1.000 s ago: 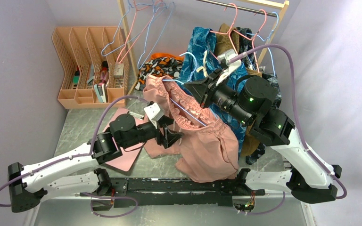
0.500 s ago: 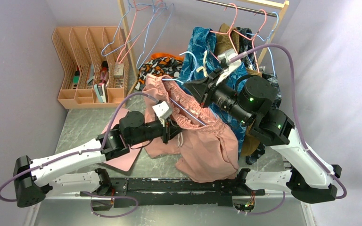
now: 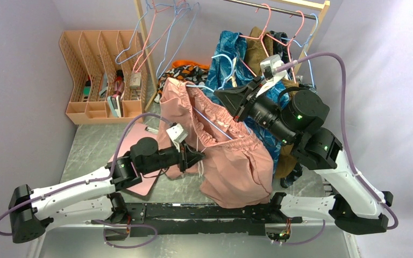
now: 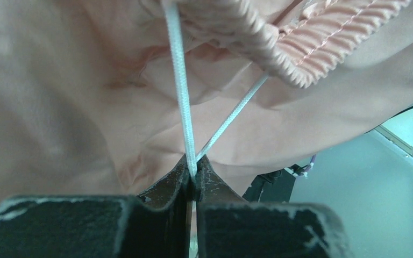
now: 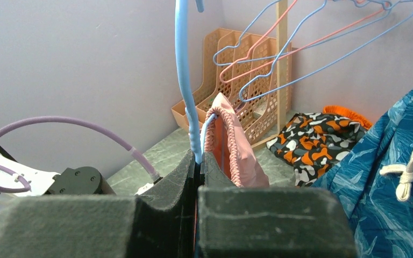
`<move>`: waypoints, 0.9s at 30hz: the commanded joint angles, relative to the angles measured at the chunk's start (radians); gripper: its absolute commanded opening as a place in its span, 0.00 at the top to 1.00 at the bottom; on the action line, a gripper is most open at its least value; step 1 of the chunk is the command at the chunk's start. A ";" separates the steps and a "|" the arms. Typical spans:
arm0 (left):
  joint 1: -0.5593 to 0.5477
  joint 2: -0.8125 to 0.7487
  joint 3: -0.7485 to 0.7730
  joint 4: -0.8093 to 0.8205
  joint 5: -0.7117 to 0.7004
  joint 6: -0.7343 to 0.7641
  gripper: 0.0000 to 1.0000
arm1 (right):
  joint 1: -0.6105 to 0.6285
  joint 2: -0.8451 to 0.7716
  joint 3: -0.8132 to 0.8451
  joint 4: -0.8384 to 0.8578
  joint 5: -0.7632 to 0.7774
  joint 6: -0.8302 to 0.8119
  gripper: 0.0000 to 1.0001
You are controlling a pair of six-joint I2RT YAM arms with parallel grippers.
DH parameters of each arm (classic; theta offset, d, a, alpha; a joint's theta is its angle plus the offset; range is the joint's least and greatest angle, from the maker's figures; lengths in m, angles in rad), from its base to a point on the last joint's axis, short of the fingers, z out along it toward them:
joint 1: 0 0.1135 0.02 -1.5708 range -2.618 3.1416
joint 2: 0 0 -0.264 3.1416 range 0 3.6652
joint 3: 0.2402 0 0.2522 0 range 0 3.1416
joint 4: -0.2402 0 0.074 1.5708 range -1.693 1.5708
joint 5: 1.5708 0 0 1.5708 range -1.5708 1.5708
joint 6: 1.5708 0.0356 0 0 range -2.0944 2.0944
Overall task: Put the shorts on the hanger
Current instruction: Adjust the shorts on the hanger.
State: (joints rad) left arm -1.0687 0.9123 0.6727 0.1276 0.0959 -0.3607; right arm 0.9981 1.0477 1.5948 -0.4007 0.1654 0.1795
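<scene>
I am clamping my left claw (image 4: 194, 167) tight on the white drawstring (image 4: 180, 80) of the shorts (image 4: 59, 107). In the left wrist view the cord is dropping from the top centre of the frame into my closed jaws at the lower middle. A second strand is slanting up and right toward the gathered waistband (image 4: 301, 48). Pink fabric is filling most of that frame.

In the top view my left claw (image 3: 194, 157) is sitting just left of centre, pressed against the shorts (image 3: 236, 166). The shorts are hanging from the upper middle down to the lower middle of the frame. The light-blue hanger (image 3: 211, 124) is running diagonally through their open waistband.

I am pinching my right claw (image 3: 221, 98), above and right of centre, shut on the hanger's wire. In the right wrist view the wire (image 5: 185, 80) is rising from my closed right claw (image 5: 196, 160) to the top of the frame, and the waistband's edge (image 5: 223, 134) is draping just right of it.

A blue patterned garment (image 3: 231, 54) is hanging behind in the upper middle, and a flat pink board (image 3: 148, 185) is lying under my left arm.
</scene>
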 commanded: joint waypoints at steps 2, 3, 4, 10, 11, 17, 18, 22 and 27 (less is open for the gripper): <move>-0.004 -0.033 -0.075 -0.008 -0.030 -0.069 0.93 | 0.000 -0.023 0.030 0.127 -0.001 -0.005 1.00; -0.004 -0.038 -0.086 -0.011 -0.036 -0.077 0.93 | -0.001 -0.024 0.030 0.128 -0.001 -0.005 1.00; -0.004 -0.043 -0.097 -0.013 -0.043 -0.084 0.93 | 0.000 -0.024 0.031 0.128 -0.002 -0.005 1.00; -0.004 -0.044 -0.176 0.006 -0.058 -0.140 0.93 | 0.000 -0.027 0.043 0.124 -0.002 -0.008 1.00; -0.004 -0.040 -0.189 0.012 -0.058 -0.145 0.93 | -0.001 -0.027 0.042 0.125 -0.003 -0.009 1.00; -0.004 -0.021 -0.225 0.048 -0.056 -0.162 0.93 | 0.000 -0.037 0.038 0.149 -0.029 0.000 1.00; -0.004 -0.019 -0.232 0.053 -0.056 -0.163 0.93 | 0.000 -0.041 0.037 0.155 -0.030 0.001 1.00; -0.004 -0.015 -0.263 0.071 -0.055 -0.175 0.93 | -0.001 -0.058 0.028 0.174 -0.028 0.002 1.00; -0.004 0.008 -0.262 0.041 -0.043 -0.172 0.93 | 0.000 -0.065 0.031 0.162 -0.023 -0.015 1.00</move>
State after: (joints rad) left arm -1.0687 0.8890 0.4358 0.2657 0.0555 -0.5362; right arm 0.9989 1.0321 1.5944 -0.4057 0.1265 0.1787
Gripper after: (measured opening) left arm 0.076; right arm 0.026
